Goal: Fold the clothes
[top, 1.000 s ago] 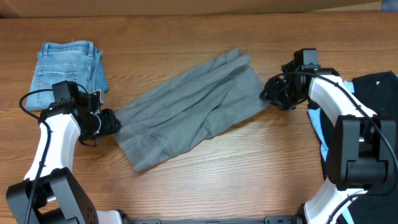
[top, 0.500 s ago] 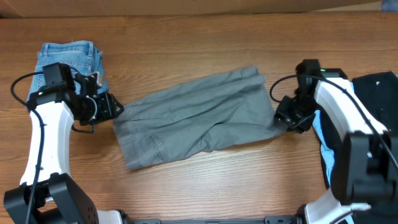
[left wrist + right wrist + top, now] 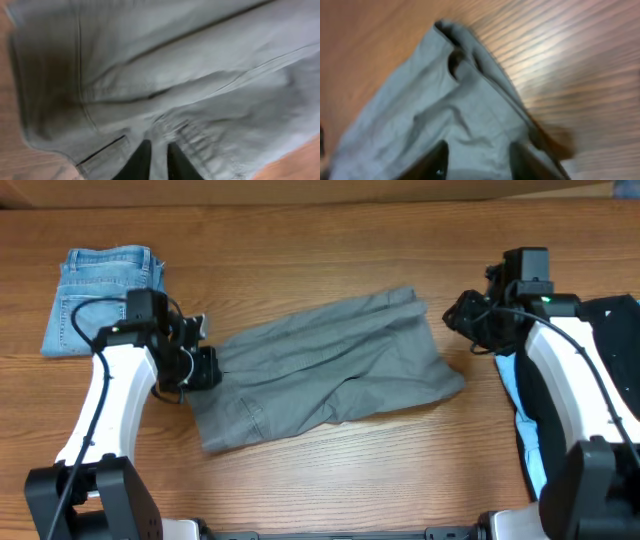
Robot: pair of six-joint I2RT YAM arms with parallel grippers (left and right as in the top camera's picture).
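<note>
Overhead view: grey-khaki shorts [image 3: 320, 370] lie mid-frame on the table [image 3: 350, 240]. Left pincer [image 3: 205, 365] at their left edge hovers empty, narrow; right pincer [image 3: 462, 315] stands wide near their upper right corner.

Shorts [image 3: 325, 370] lie across the middle of the table [image 3: 330, 240]. A second pair [image 3: 100, 295] lies far left; a clothes pile [image 3: 612, 330] sits right.

This looks like a robotics lab bench: a white-and-black left robot arm [image 3: 98, 402] and matching right robot arm [image 3: 572, 370] flank a brown wood-grain tabletop [image 3: 330, 490]
</note>
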